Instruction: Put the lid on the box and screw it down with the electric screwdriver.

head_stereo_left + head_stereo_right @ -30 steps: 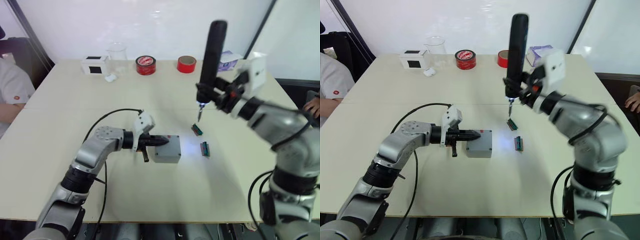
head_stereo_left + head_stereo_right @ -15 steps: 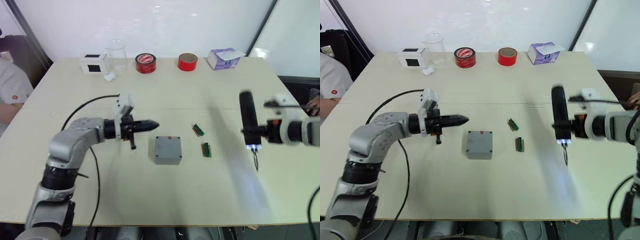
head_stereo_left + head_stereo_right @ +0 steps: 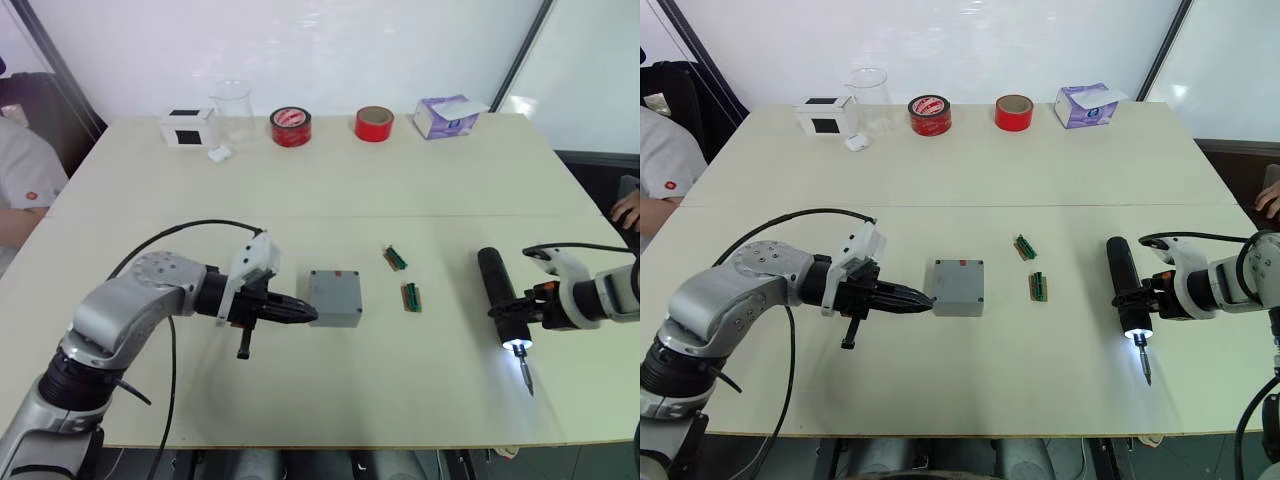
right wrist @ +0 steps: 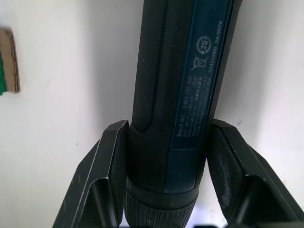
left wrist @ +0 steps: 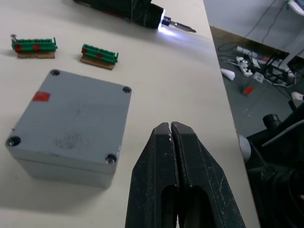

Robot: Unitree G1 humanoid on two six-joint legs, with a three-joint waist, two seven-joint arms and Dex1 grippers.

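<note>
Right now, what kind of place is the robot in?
Probably a lab or test room: a plain work table against a white wall, tape rolls lined along the back, cables and a power strip on the floor.

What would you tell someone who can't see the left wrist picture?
A grey box with its lid on sits on a pale table, just beside the left gripper, whose black fingers are shut. Behind lie two green strips and the lit electric screwdriver.
</note>
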